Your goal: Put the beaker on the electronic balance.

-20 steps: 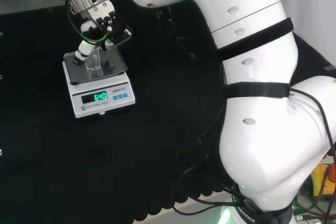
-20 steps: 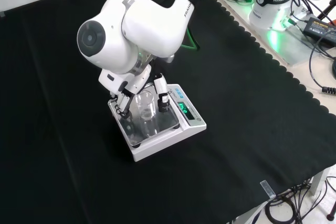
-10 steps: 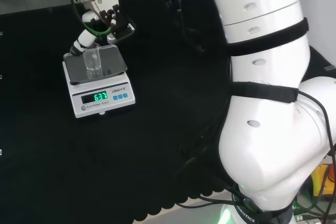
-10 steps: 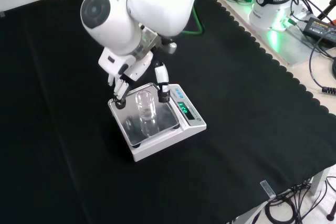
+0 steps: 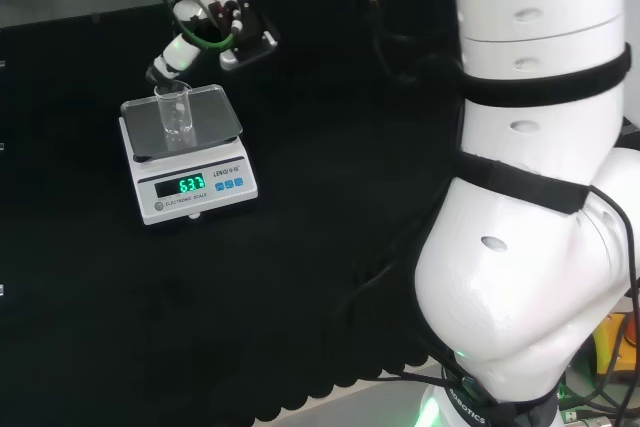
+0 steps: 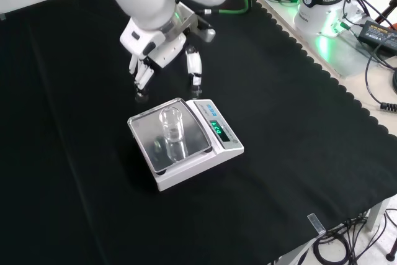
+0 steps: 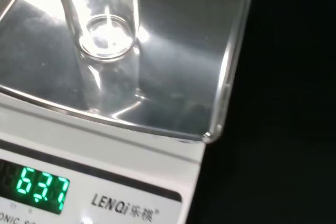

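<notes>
A clear glass beaker (image 6: 172, 125) stands upright on the square, mirror-bright steel pan of a white electronic balance (image 6: 226, 149), its green digits lit, on the matte black cloth (image 6: 298, 110). The black and white hand (image 6: 162, 54) hangs above and beyond the pan in the front view, fingers spread wide and pointing down, holding nothing and well clear of the beaker. The beaker's round base reflects in the pan.
</notes>
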Tool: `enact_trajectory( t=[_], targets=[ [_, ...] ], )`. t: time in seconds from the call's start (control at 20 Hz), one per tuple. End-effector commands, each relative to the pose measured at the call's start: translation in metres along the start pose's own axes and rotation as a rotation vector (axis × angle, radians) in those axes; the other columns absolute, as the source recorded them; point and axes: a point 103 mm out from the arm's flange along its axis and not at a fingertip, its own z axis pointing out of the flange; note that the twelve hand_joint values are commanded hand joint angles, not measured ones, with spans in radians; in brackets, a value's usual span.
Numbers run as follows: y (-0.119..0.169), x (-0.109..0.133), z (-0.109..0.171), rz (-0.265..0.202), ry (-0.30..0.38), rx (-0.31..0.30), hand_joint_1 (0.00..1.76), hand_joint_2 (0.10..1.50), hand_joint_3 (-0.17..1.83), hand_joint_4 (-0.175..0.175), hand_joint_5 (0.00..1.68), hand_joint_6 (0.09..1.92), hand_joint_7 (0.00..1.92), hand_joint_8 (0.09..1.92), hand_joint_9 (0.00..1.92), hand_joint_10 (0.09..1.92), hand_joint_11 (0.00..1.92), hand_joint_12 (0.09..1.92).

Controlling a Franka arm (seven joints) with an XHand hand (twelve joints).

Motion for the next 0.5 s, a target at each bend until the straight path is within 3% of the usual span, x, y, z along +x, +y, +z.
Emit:
enact_trajectory(
  t=[0.05,0.2,0.3,0.5],
  targets=[
    [-0.039,-0.033,-0.004,0.063,0.047,-0.052,0.34,0.78,0.19,-0.078,0.4,0.41,0.44,0.85,0.95,0.09,0.71,1.23],
    [-0.053,-0.041,-0.004,0.065,0.055,-0.061,0.35,0.79,0.19,-0.078,0.41,0.41,0.45,0.85,0.96,0.09,0.72,1.22],
    [-0.05,-0.015,-0.009,0.077,0.025,-0.045,0.35,0.8,0.19,-0.078,0.41,0.41,0.45,0.85,0.96,0.09,0.73,1.22],
    [-0.06,-0.023,-0.007,0.105,0.065,-0.078,0.37,0.81,0.2,-0.08,0.42,0.41,0.46,0.85,0.97,0.09,0.74,1.21]
  ],
)
